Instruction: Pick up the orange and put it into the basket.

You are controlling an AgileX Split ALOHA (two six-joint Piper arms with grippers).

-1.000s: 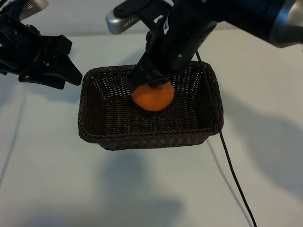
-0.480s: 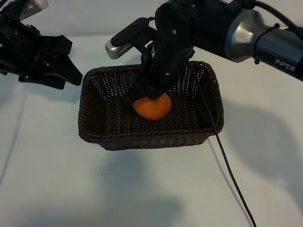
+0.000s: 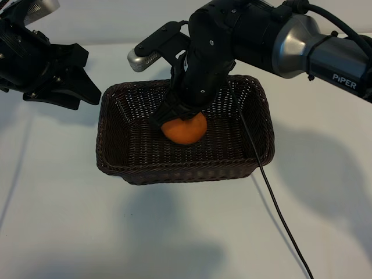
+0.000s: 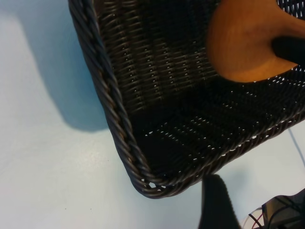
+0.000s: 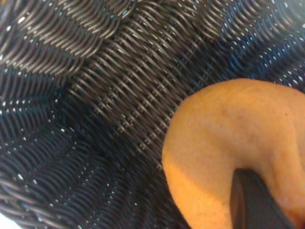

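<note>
The orange (image 3: 185, 130) hangs low inside the dark wicker basket (image 3: 174, 174), near its middle. My right gripper (image 3: 176, 114) comes down from above and is shut on the orange; whether the fruit rests on the weave I cannot tell. In the right wrist view a black finger (image 5: 252, 200) presses on the orange (image 5: 224, 138) above the basket floor (image 5: 95, 95). My left gripper (image 3: 88, 75) is parked open and empty beyond the basket's left rim. Its wrist view shows a basket corner (image 4: 143, 176), the orange (image 4: 243, 43) and one own finger (image 4: 217, 205).
A black cable (image 3: 279, 203) trails from the right arm past the basket's right side toward the table's near edge. The basket stands on a white tabletop (image 3: 70, 221) with open room in front and to both sides.
The right arm has lowered the orange deeper into the basket, still gripped. The left arm has not moved.
</note>
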